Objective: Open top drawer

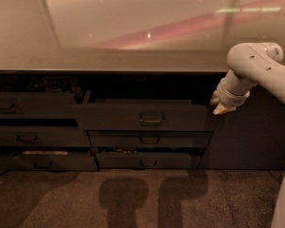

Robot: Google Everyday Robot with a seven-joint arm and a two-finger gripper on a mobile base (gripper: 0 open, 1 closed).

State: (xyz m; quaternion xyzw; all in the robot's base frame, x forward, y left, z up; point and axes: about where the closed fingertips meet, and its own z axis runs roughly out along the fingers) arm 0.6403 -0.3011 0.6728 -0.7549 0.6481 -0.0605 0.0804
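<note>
Dim carpet [47,198] is lying below the top drawer [109,118], which is jutting partly out, seemingly mid-opening. I am holding the gripper [219,106] at that drawer's right end, right of its handle [152,119], probably to work the side edge; I cannot tell the claw's state.

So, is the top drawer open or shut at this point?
Partly open: the top drawer has its front standing forward of the lower drawer fronts, with a dark gap behind it. The gripper is at its right end.
</note>
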